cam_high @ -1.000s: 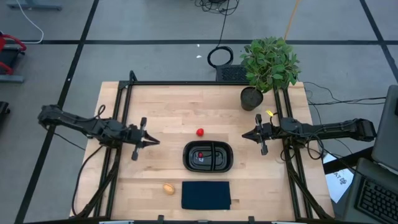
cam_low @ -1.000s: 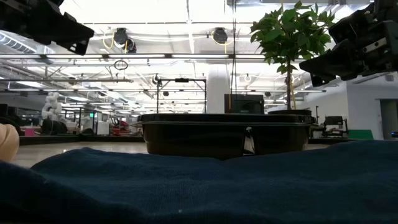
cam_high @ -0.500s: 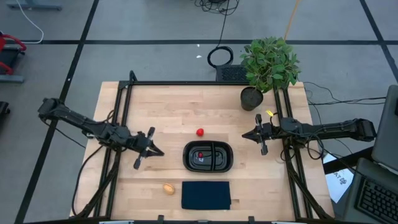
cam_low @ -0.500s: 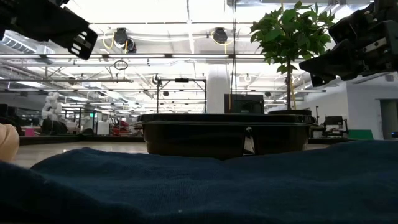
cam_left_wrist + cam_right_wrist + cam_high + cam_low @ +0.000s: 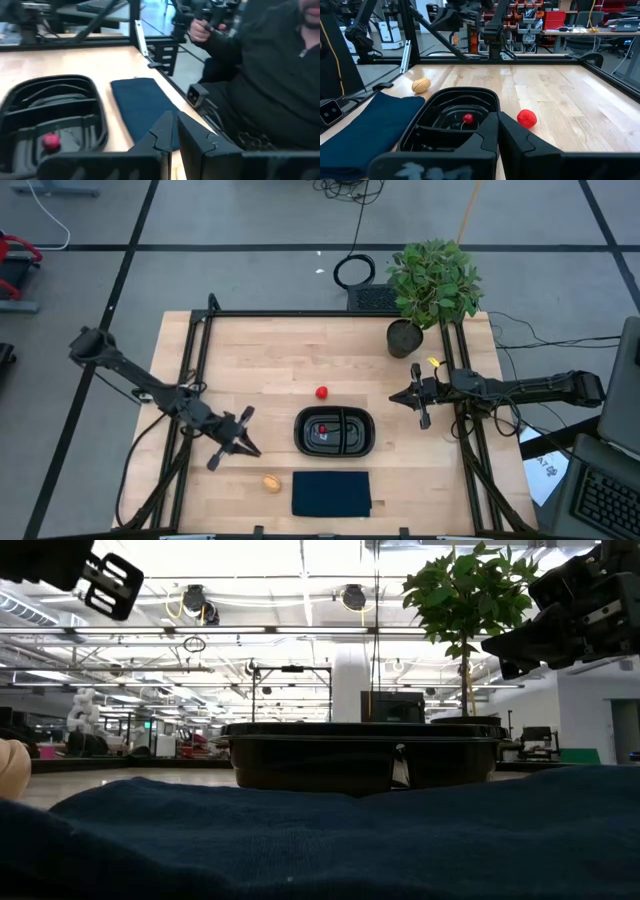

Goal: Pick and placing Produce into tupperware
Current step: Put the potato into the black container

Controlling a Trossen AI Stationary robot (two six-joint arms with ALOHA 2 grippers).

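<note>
The left claw (image 5: 240,442), pinched shut and empty, hung near the tan ball (image 5: 270,482) at the tray's (image 5: 362,442) seven o'clock, likely next pick; the right claw (image 5: 396,398) waited shut at three o'clock.

In the low view the dark blue cloth (image 5: 330,840) fills the foreground, hiding the table surface and the black container's (image 5: 362,755) base. The tan-orange ball (image 5: 12,768) is cut by that view's left edge. A person (image 5: 270,85) in the left wrist view is blurred and cropped.

The pale wooden bench (image 5: 270,360) carries a black oval plastic tupperware (image 5: 335,432), dark blue rectangular cloth (image 5: 331,493), bright red ball (image 5: 321,392), tan-orange ball (image 5: 270,483) and potted green plant (image 5: 405,337).
</note>
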